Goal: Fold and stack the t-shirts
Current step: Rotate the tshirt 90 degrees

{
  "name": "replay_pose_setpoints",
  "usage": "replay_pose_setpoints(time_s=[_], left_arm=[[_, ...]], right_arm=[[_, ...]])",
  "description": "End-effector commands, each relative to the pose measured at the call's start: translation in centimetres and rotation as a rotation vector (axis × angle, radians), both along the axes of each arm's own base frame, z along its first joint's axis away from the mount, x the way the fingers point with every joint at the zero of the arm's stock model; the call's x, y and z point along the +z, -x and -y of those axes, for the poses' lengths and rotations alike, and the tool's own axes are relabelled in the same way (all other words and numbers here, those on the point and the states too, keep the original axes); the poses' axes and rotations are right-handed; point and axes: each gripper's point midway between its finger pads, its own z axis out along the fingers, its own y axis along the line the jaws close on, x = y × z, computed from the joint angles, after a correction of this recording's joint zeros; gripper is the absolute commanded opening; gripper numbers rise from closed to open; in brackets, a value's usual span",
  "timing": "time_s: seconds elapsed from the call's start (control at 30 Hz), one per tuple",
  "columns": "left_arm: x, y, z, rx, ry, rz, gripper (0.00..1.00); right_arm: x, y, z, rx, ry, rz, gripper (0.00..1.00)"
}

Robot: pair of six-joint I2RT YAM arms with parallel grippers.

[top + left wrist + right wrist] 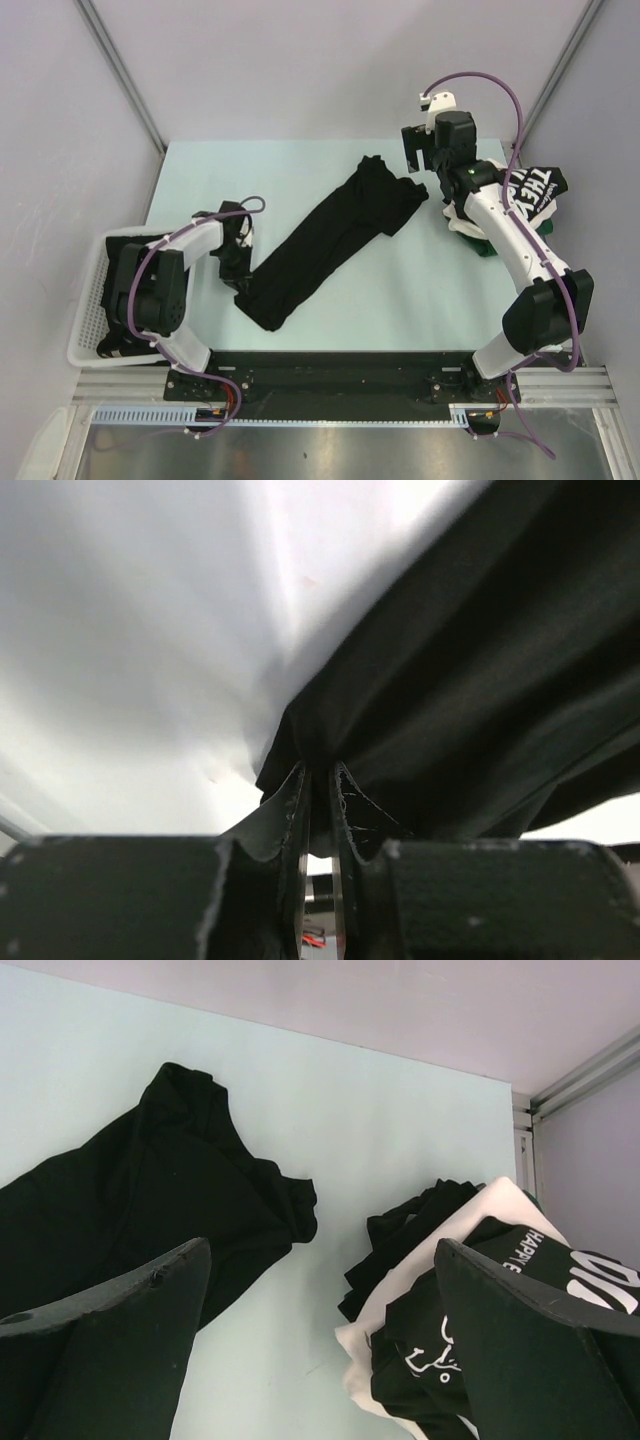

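Left end effector [320, 802]: clenched almost fully; its two fingers [293, 815] pinch a gathered fold at the edge of the black t-shirt [330, 240].
Grip spot: the shirt's near-left end, just beside the basket [85, 325].
Right end effector [322, 1250]: released, jaws spread wide, grasping nothing; it hangs above bare worktop [400, 290], between the shirt's far end and the pile of t-shirts [535, 192].
Black t-shirt: lies in a long diagonal band across the worktop, from near left to far right, crumpled at the far end.
Pile of t-shirts: far right of the worktop, black with white lettering on top, a white layer showing beneath.
Hidden: from above, the right arm crosses the pile and covers its middle; the lettering is cut off and cannot be read whole.
Hard to make out: the left fingers merge with the dark cloth from above; the left wrist view is clear enough to show the fold pinched between the fingertips.
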Motion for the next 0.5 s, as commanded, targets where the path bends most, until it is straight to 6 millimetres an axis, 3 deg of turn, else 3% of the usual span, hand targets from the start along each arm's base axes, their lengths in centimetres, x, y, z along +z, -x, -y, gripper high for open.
replay_pose_setpoints(time_s=[0.0, 0.13, 0.27, 0.47], left_arm=[[1.5, 1.9, 2.2, -0.049, 0.034, -0.026, 0.16], [1.8, 2.9, 4.3, -0.095, 0.052, -0.046, 0.16], [1.8, 4.1, 6.6, -0.157, 0.060, -0.066, 0.16], [2.0, 4.4, 5.9, -0.168, -0.023, -0.051, 0.22]], right_arm=[[2.6, 0.3, -0.9, 0.025, -0.040, 0.077, 1.00], [1.9, 0.3, -1.7, 0.048, -0.052, 0.053, 1.00], [-0.2, 0.3, -2.4, 0.054, -0.079, -0.016, 1.00], [-1.9, 0.5, -2.0, 0.031, -0.058, -0.083, 1.00]])
